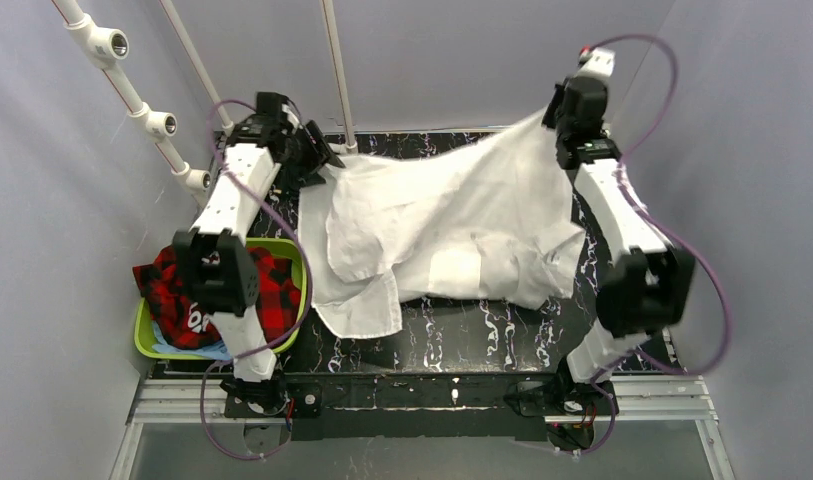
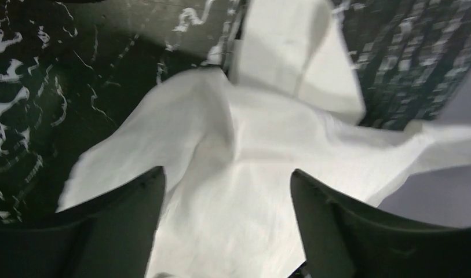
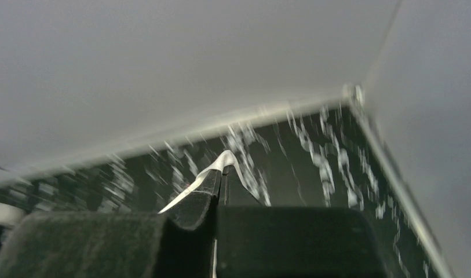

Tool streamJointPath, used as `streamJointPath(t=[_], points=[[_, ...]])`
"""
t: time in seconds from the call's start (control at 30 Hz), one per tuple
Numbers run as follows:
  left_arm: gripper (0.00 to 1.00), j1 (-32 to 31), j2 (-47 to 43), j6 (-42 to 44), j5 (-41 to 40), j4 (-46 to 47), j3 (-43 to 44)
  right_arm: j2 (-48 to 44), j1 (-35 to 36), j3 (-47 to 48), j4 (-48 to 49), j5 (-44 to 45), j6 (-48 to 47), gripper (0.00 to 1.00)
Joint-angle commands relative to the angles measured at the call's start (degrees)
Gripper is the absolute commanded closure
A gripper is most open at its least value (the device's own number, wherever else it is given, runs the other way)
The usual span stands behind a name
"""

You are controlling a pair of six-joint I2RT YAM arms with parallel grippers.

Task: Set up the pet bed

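Observation:
A large white sheet (image 1: 452,225) lies rumpled across the black marbled table (image 1: 482,335). My right gripper (image 1: 560,118) is shut on the sheet's far right corner and holds it lifted; in the right wrist view a thin white edge (image 3: 221,162) pokes out between the closed fingers. My left gripper (image 1: 322,158) is at the sheet's far left corner. In the left wrist view its jaws stand wide open (image 2: 227,179) over the white cloth (image 2: 244,174), with cloth between and beneath them.
A green basket (image 1: 292,255) at the near left holds a red-and-black plaid cloth (image 1: 182,290) and something light blue. White pipes with fittings (image 1: 132,90) rise at the far left. Grey walls close in both sides.

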Motion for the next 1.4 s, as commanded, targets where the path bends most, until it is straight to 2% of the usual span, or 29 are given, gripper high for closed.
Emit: streamJointPath(t=[0.0,0.07,0.2,0.3,0.4,0.67,0.73,0.8,0.9,1.0,1.13,1.3,1.37], points=[[0.17,-0.7,3.1,2.2,-4.5,0.9,4.4,5.8,-2.5,-1.7,2.4,0.5,2.9,0.99],[0.12,-0.7,4.3,2.7,-3.5,3.6,3.7,7.9,-3.0,-2.0,4.2,-1.4,2.8,0.99],[0.12,-1.2,6.8,0.5,-0.4,8.7,0.5,11.1,-3.5,-1.1,4.2,-4.2,4.0,0.99],[0.25,-2.3,8.7,-0.9,0.2,12.8,-1.0,12.3,-3.7,-1.3,4.3,-6.0,5.3,0.99],[0.36,-4.0,9.6,-1.1,-3.1,16.1,-3.0,13.0,-3.7,-1.8,4.5,-7.4,6.3,0.99],[0.61,-6.3,10.7,-2.0,-11.2,14.3,-5.2,13.6,-3.9,-1.4,3.7,-8.4,6.8,0.99],[0.62,-6.8,10.7,-2.1,-13.6,13.1,-5.1,13.5,-4.2,-1.6,3.7,-8.7,6.8,0.99],[0.55,-7.5,11.2,-1.5,-16.5,11.8,-4.5,13.3,-4.5,-1.8,3.8,-9.0,7.0,0.99],[0.54,-8.0,13.4,-0.7,-17.4,10.7,-2.9,13.0,-5.2,-2.2,3.8,-9.5,7.5,0.99],[0.59,-8.1,15.9,-0.3,-17.6,10.4,-1.2,12.5,-5.8,-2.4,3.8,-10.3,7.8,0.99],[0.73,-8.4,18.4,-0.1,-17.6,9.8,0.9,11.8,-6.1,-2.4,3.8,-11.2,8.0,0.99],[0.77,-8.8,18.5,-1.5,-16.1,9.6,0.2,11.3,-7.6,-2.2,3.6,-12.0,8.8,0.99],[0.88,-8.8,17.4,-2.7,-15.8,9.6,-0.6,11.1,-8.0,-1.9,3.4,-12.2,9.1,0.99]])
